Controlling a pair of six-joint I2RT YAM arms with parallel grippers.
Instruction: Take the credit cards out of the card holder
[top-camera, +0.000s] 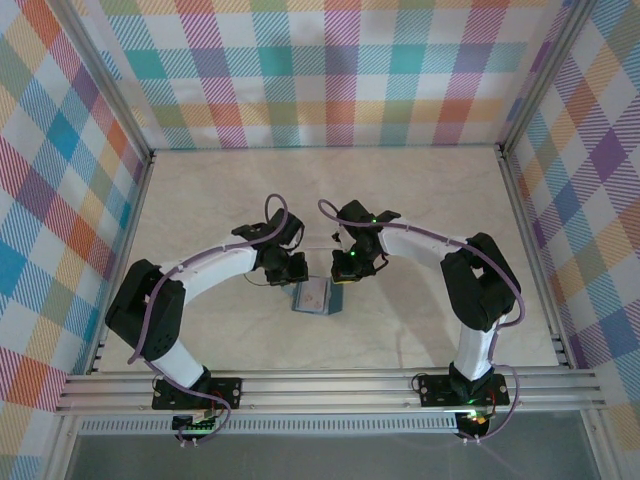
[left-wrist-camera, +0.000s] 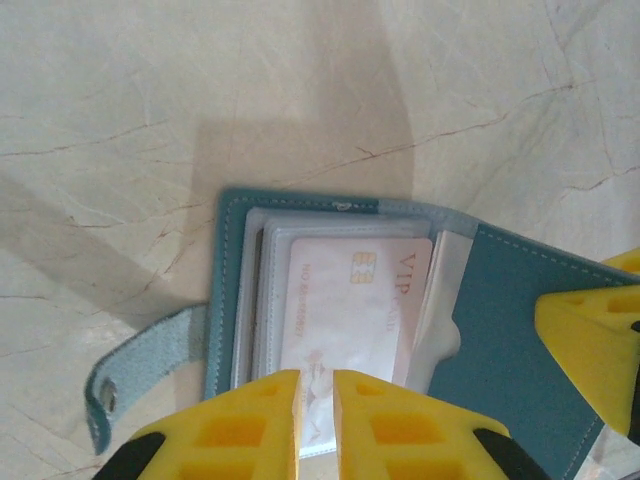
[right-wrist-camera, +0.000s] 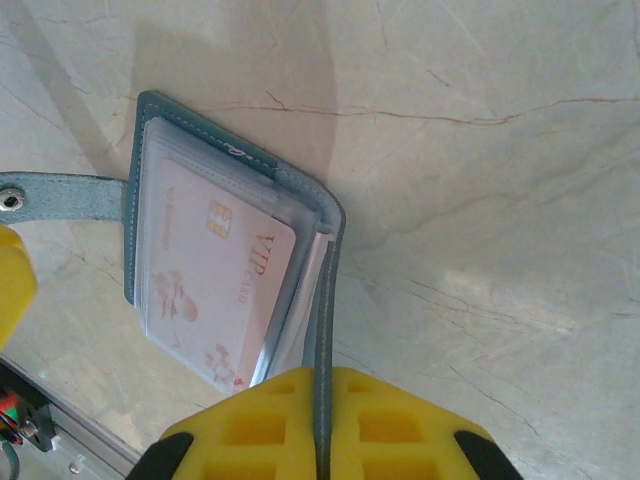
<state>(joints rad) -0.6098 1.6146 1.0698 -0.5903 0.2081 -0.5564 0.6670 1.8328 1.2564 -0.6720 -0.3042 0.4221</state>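
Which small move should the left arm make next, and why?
Probably lower the left gripper gently: its jaws seem to be part open and empty above the credit card, while the right gripper clamps the cover of the card holder.

A pale cream bench (top-camera: 420, 200), marbled with thin brownish veins, is crossed by soft grey shadows. A teal card holder (top-camera: 312, 298) is laid on it, somewhat nearer than the middle of the surface and roughly centred from left to right. The holder is spread open, with one cover pressed flat against the bench. Its narrow snap strap (left-wrist-camera: 150, 360) is stretched out over the marbled surface just beside that cover.
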